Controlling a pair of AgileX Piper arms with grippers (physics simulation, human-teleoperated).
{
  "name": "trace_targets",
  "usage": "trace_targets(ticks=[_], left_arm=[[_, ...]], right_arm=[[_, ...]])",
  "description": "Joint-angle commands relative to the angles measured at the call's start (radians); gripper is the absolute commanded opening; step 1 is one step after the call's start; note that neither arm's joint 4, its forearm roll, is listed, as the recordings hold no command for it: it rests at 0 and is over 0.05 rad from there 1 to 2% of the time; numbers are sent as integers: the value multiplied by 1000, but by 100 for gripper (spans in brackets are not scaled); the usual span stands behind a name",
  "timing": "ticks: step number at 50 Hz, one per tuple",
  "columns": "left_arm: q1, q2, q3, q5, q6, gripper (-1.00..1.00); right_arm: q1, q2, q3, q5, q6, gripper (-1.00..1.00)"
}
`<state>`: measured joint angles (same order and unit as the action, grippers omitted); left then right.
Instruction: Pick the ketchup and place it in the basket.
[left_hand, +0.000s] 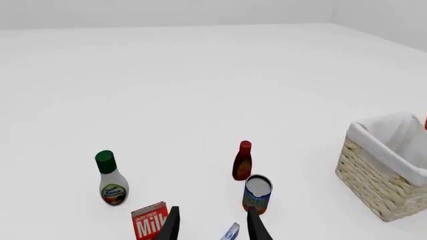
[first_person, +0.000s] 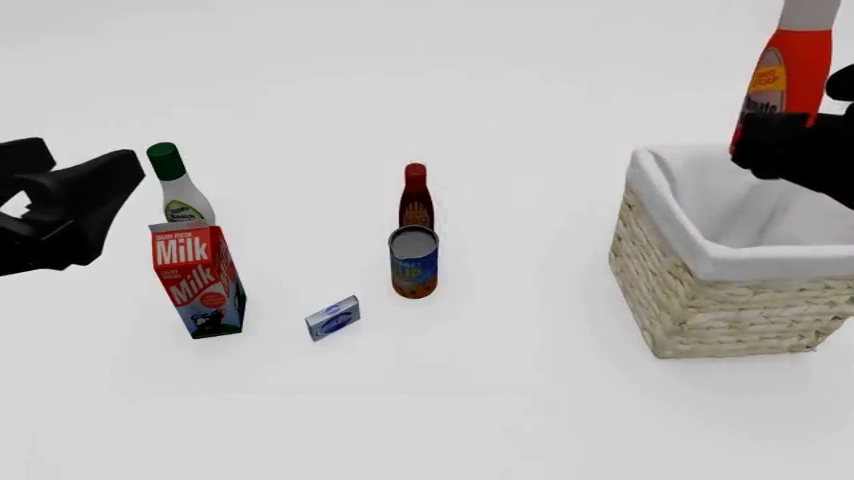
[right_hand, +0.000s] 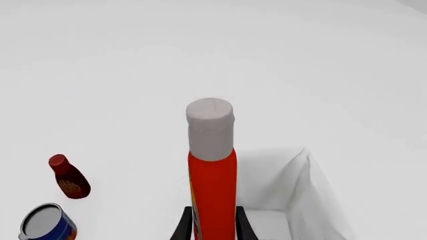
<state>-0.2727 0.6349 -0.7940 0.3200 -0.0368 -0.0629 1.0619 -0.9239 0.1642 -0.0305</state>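
Red ketchup (first_person: 785, 82) clamped upright in right claw (first_person: 774, 130), over basket (first_person: 707, 300) far rim: best eased nearer its middle, lowered straight, then released; left claw (left_hand: 212, 226) apart, idle.

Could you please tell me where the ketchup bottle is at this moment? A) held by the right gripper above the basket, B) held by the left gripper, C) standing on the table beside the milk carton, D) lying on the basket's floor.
A: the right gripper clamps the ketchup bottle upright over the basket.
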Motion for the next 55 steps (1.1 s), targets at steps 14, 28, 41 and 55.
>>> trace_targets(ticks=[14,28,41,55], left_arm=[[7,9,11,-14,6,100],[9,11,18,-20,6,100],[9,17,18,-26,9,100],[11,25,20,-33,10,100]], right_arm=[[-93,55,19,-58,29,-100],[-123,80,43,-90,42,-100],[-152,116,52,-122,59,-100],[-176,161,52,-148,65,-100]])
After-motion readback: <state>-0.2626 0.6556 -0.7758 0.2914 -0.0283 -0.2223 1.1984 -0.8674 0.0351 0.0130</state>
